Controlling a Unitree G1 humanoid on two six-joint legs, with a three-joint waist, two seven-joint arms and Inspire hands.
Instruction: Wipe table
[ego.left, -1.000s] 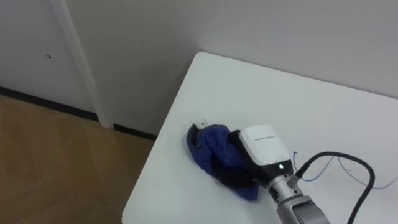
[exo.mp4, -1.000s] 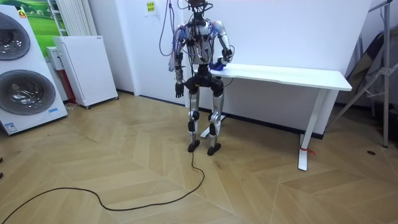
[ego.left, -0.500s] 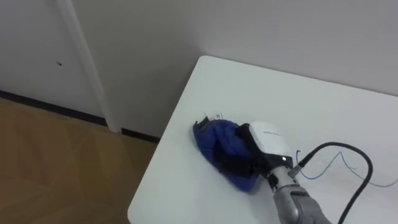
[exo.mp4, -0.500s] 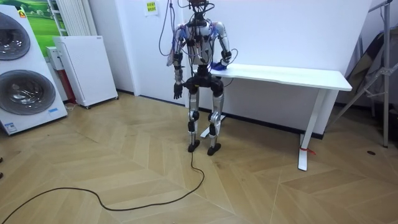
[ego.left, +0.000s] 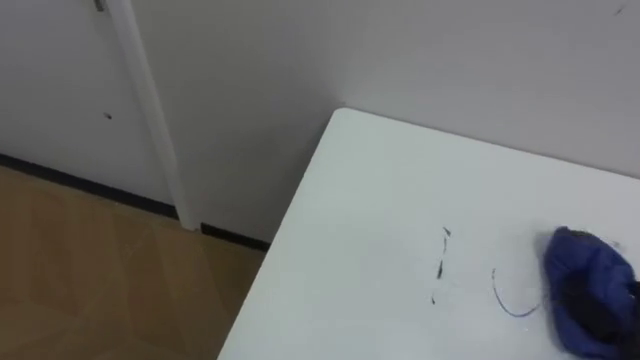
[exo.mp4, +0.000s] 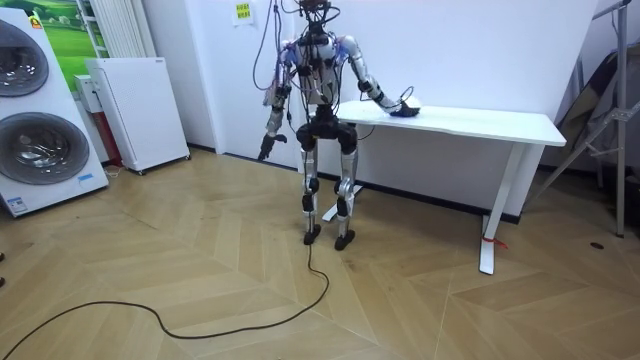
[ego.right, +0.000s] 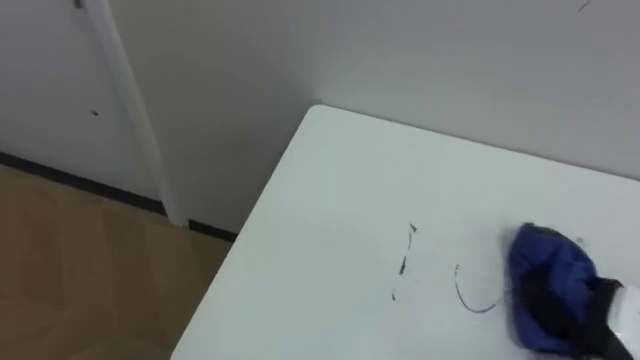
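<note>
Stood at the room view's left end of the white worktop (exo.mp4: 480, 121), close to the wall. Held the right hand (exo.mp4: 403, 106) far out over the worktop, on a bunched blue cloth (ego.right: 548, 272). Caught just a sliver of that hand at the cloth's right side in the right eye view, so could not tell whether open or closed on the cloth. Found the cloth lying on the worktop, well in from the near corner, at the right edge of both eye views. Noted 3 short dark pen marks (ego.left: 440, 268) in a loose line on the white surface left of the cloth, and 1 curved blue line (ego.left: 508, 302) between them and the cloth, just beside the cloth. Let the left hand (exo.mp4: 263, 153) hang out from the hip above the wooden floor (exo.mp4: 200, 260); could not tell its state.
</note>
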